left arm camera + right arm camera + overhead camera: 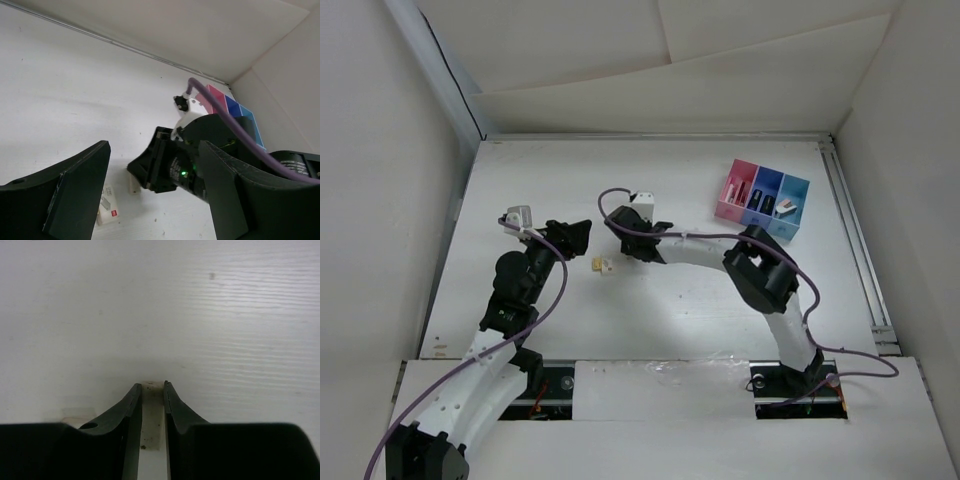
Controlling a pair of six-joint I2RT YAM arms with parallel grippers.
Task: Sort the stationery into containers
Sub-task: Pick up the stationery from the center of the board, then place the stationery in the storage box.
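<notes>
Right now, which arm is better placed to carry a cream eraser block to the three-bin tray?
Right. The right end effector is closed on a cream eraser-like block, and the pink, dark blue and light blue plastic tray sits on that side. The left end effector hangs open, empty.

white arm links point(485, 375), black joints point(765, 280), purple cables point(564, 278), black right end effector point(152, 388).

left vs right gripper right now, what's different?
The left gripper stands wide open, empty; the right gripper is closed on a cream block. The left gripper points roughly level, toward the right one; the right gripper tips down onto the table. Both are black, two-fingered, close together mid-table.
</notes>
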